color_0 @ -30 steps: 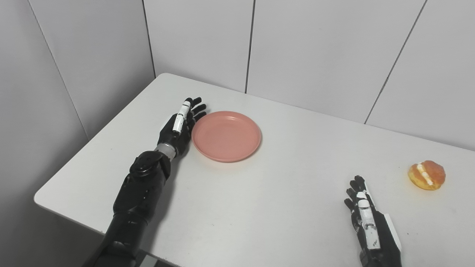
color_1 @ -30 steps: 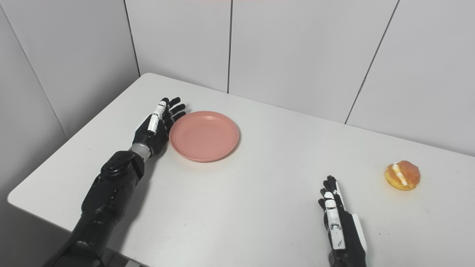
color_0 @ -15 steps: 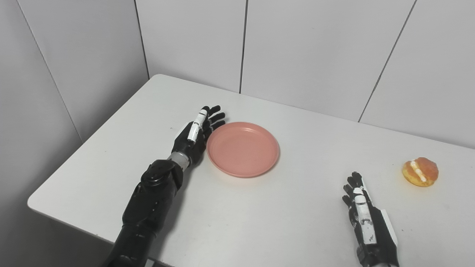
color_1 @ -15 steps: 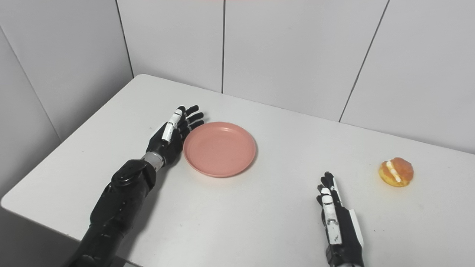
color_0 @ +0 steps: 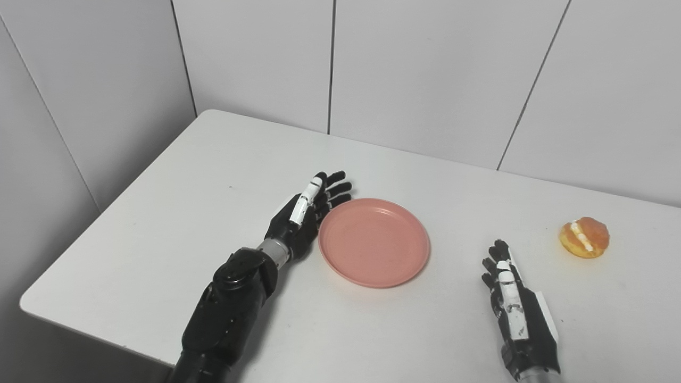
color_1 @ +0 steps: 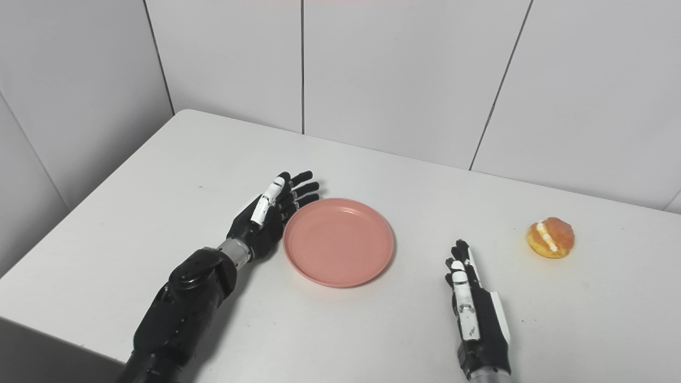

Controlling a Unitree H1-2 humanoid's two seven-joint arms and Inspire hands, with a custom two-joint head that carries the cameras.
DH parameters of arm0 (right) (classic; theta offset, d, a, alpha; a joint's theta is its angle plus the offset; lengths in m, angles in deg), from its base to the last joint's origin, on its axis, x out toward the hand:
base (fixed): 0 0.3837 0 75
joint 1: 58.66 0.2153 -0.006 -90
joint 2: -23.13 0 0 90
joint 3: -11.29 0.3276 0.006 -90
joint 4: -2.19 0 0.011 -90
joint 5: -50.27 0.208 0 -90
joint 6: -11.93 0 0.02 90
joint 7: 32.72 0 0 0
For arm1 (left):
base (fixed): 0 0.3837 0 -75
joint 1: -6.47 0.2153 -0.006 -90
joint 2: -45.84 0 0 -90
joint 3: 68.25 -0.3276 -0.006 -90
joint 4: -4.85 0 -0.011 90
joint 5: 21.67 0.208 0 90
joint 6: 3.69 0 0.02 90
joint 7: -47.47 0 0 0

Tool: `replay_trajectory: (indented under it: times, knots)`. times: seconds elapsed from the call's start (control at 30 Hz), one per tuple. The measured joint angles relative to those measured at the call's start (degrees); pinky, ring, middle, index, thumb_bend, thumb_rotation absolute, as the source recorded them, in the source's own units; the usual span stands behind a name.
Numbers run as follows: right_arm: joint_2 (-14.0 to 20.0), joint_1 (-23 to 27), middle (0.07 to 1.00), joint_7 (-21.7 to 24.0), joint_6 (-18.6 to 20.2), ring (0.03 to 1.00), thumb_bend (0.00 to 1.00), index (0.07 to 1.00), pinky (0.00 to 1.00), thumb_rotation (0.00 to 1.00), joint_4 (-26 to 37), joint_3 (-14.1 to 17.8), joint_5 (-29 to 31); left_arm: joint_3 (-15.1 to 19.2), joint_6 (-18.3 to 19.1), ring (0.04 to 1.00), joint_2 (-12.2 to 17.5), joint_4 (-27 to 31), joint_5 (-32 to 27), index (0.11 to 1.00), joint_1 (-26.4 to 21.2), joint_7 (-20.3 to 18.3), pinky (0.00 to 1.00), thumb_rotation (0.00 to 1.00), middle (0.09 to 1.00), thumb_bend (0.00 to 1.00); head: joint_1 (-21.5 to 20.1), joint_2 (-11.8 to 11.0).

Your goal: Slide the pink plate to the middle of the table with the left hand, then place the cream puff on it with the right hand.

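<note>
On the white surface [color_0: 159, 223], the left hand [color_0: 306, 213], fingers spread, presses edge-on against the pink plate [color_0: 374, 242]; the right hand [color_0: 513, 308] rests on its edge, empty, near the cream puff [color_0: 584, 237].

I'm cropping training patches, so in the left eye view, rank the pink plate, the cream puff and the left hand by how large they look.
1. pink plate, clearly the largest.
2. left hand, smaller than the plate it rests beside.
3. cream puff, smallest, though it lies farther off to the right.

Plate [color_0: 374, 242] left of cream puff [color_0: 584, 237]
</note>
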Motion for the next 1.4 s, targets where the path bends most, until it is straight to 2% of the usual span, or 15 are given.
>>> replay_trajectory:
  times: [0.33,0.63,1.03,1.3,1.4]
  knots:
    - [-0.47,0.09,0.979,-1.22,-0.12,0.964,0.27,0.976,0.96,1.0,-0.12,-0.29,-1.64,-0.72,2.38,0.898,-1.44,5.67,0.73,0.87,3.51,-0.08,0.9,1.0,0.892,0.4,-5.79,1.75]
    - [-1.6,0.26,0.976,-2.49,0.4,0.97,0.25,0.974,0.96,1.0,1.04,-0.5,-2.88,-0.85,6.15,0.894,-2.41,11.61,0.74,0.87,6.29,0.37,0.9,1.0,0.89,0.41,-8.26,2.99]
    - [-1.61,1.1,0.973,-2.52,0.87,0.966,0.28,0.968,0.97,1.0,2.01,-0.62,-4.35,-0.9,6.51,0.901,-3.65,15.69,-0.81,0.887,10.26,-0.35,0.91,1.0,0.899,0.42,-12.3,4.66]
    - [-2.91,1.1,0.976,-3.1,4.53,0.967,0.28,0.971,0.96,1.0,2.97,-0.6,-4.37,-1.2,6.51,0.898,-3.66,17.32,-1.74,0.882,11.88,-0.51,0.91,1.0,0.895,0.44,-13.71,5.18]
    - [-2.85,1.1,0.97,-3.18,4.61,0.96,0.27,0.965,0.95,1.0,3.0,-0.93,-5.26,-1.5,6.51,0.899,-3.65,17.54,-1.74,0.882,12.08,-0.51,0.91,1.0,0.896,0.44,-14.5,5.27]
